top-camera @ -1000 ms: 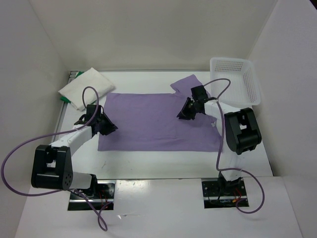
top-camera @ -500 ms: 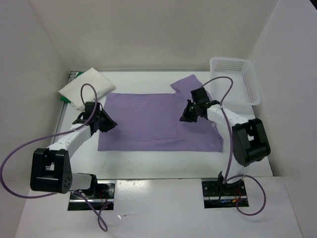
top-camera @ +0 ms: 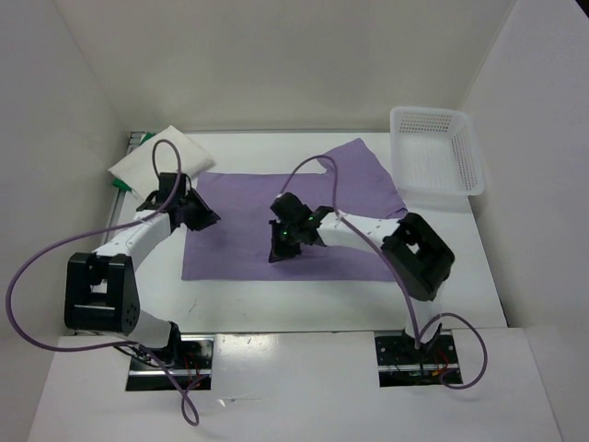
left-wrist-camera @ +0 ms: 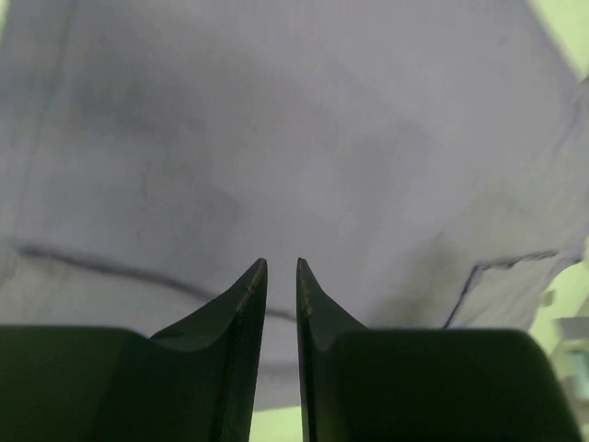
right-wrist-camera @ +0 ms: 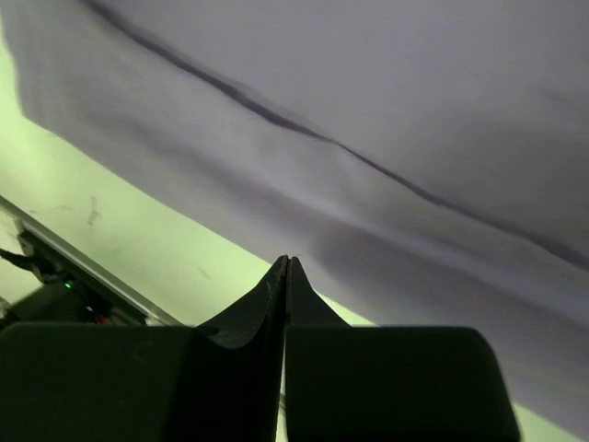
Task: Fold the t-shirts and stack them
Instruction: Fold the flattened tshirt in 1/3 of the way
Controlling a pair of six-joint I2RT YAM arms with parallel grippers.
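Note:
The lavender t-shirt [top-camera: 241,204] lies spread flat in the middle of the table, one sleeve [top-camera: 361,161] pointing to the back right. It fills the left wrist view [left-wrist-camera: 276,138] and the right wrist view [right-wrist-camera: 414,110]. My left gripper [top-camera: 203,217] hovers at the shirt's left edge; its jaws [left-wrist-camera: 282,262] stand a narrow gap apart with nothing between them. My right gripper [top-camera: 277,252] is low over the shirt's front middle, shut [right-wrist-camera: 287,260] with nothing in it, its tips near the hem. The white t-shirt [top-camera: 162,158] lies folded at the back left on the green t-shirt [top-camera: 121,184].
A white lattice basket [top-camera: 440,152] stands at the back right. White walls close in the table [top-camera: 276,299] on three sides. Purple cables loop above both arms. The right arm stretches leftward across the shirt's right half.
The right arm has swung left from the shirt's right sleeve to its front middle, and its jaws have shut. The left gripper has crept slightly toward the back along the left edge.

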